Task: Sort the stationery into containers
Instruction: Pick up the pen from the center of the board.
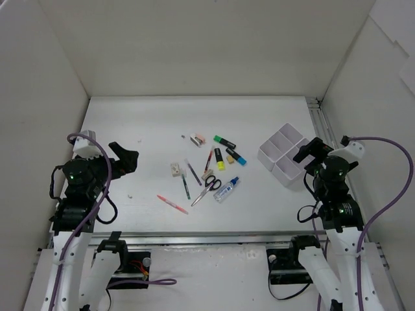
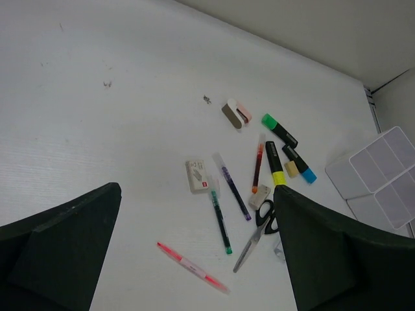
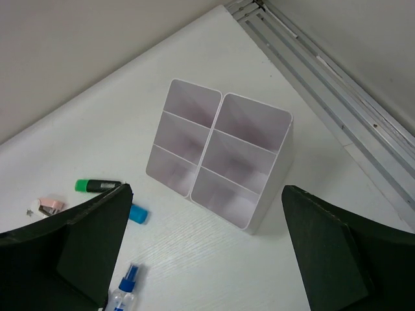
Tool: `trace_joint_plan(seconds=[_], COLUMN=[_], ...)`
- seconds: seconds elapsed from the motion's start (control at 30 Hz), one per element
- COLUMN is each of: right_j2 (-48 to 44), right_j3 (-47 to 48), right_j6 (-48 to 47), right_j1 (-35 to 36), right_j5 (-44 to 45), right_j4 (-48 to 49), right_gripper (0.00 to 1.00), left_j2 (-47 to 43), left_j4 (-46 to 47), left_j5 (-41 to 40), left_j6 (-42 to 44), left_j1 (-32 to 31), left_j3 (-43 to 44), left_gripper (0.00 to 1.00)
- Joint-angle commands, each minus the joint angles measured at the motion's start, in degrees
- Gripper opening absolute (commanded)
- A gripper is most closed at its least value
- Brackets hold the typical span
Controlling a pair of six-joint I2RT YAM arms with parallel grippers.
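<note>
On the white table, at its right, stood one white plastic organizer tray of rectangular compartments. The right gripper was just beside it, fingers spread wide and holding nothing; the left gripper, likewise spread and unladen, hung over the left side. Loose at mid-table, apart from the tray, lay black-handled scissors, a clear blue-capped glue bottle, a green highlighter, a yellow highlighter, a blue highlighter, a thin pink pen, a thin green pen and beige erasers.
</note>
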Motion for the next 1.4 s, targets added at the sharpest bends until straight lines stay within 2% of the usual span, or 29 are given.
trace_joint_plan(seconds=[0.0, 0.2, 0.3, 0.37, 0.43, 0.5, 0.57, 0.6, 0.73, 0.87, 1.03, 1.2, 1.37], right_j2=[2.52, 4.99, 9.36, 11.48, 15.26, 18.94, 22.29, 25.61, 34.07, 39.79, 46.73, 51.73, 60.33], right_j3=[0.01, 1.07, 1.42, 1.16, 1.50, 2.21, 3.96, 4.67, 10.03, 11.88, 13.99, 12.94, 15.56], right_j6=[-2.58, -5.90, -8.89, -11.44, -15.66, -19.34, -21.12, -21.12, -17.79, -21.29, -27.88, -30.97, -28.68], right_j1=[-0.01, -0.10, -0.10, 0.51, 3.22, 8.30, 11.75, 14.90, 20.10, 25.11, 34.16, 43.30, 49.02], right_j5=[-2.93, -9.34, -18.55, -28.56, -32.80, -31.77, -26.69, -25.10, -18.23, -20.50, -26.05, -28.50, -33.96], right_j4=[2.88, 3.58, 5.24, 8.75, 10.35, 10.44, 10.44, 10.53, 11.67, 15.34, 17.11, 24.66, 31.26], right_gripper=[0.98, 0.98, 0.98, 0.98, 0.98, 0.98, 0.98, 0.98, 0.98, 0.98, 0.98, 0.96, 0.86], left_j2=[1.13, 1.83, 3.67, 4.73, 6.31, 8.15, 9.64, 11.48, 16.67, 20.37, 22.66, 19.77, 14.50], left_j4=[-0.30, -2.15, -4.25, -4.96, -5.67, -6.02, -5.76, -5.41, -6.54, -9.53, -8.13, -9.18, -11.99], left_j5=[-1.08, -2.40, -2.93, -3.10, -3.54, -3.72, -3.81, -4.24, -5.65, -10.13, -9.43, -11.70, -16.02], left_j6=[-2.05, -4.86, -6.18, -6.36, -6.98, -7.33, -7.77, -7.94, -7.95, -9.52, -9.79, -10.57, -11.72], left_j1=[-0.76, -0.77, -0.77, -0.77, -0.77, -1.29, -1.82, -3.13, -7.08, -11.92, -12.63, -12.63, -11.49], left_j3=[0.85, 0.59, 0.41, 0.06, -1.08, -2.31, -3.19, -3.89, -3.46, -3.28, -3.73, -2.23, -1.97], left_gripper=[0.99, 1.00, 1.00, 1.00, 1.00, 0.99, 1.00, 0.99, 1.00, 1.00, 0.99, 0.99, 1.00])
